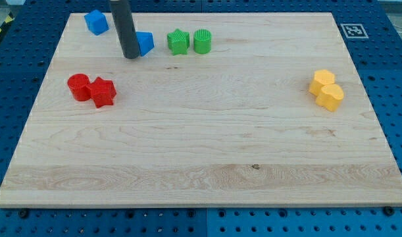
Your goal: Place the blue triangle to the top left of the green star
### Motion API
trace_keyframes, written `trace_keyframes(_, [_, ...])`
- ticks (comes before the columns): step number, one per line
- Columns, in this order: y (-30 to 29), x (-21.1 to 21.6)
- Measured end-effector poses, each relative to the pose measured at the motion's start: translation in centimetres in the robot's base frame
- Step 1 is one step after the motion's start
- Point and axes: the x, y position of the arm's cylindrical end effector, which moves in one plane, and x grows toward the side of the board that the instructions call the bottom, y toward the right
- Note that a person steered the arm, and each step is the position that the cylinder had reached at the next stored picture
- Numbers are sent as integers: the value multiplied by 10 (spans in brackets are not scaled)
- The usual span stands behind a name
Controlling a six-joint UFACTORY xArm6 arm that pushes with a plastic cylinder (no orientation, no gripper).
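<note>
The blue triangle (145,43) lies near the view's top, left of the green star (178,41), with a small gap between them. My tip (131,56) stands at the triangle's left side, touching or nearly touching it, and the rod hides part of its left edge. A green cylinder (202,41) sits close to the star's right side.
A second blue block (95,22) lies at the top left. A red cylinder (78,86) and a red star (103,92) sit together at the left. Two yellow blocks (326,89) sit together at the right. The wooden board (207,151) ends just above the top blocks.
</note>
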Motion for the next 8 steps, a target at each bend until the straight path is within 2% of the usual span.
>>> trace_keyframes(2, [0, -38])
trace_keyframes(3, [-11, -23])
trace_keyframes(4, [-11, 17])
trace_keyframes(5, [51, 24])
trace_keyframes(6, [68, 2])
trace_keyframes(7, [22, -2])
trace_keyframes(8, [15, -1])
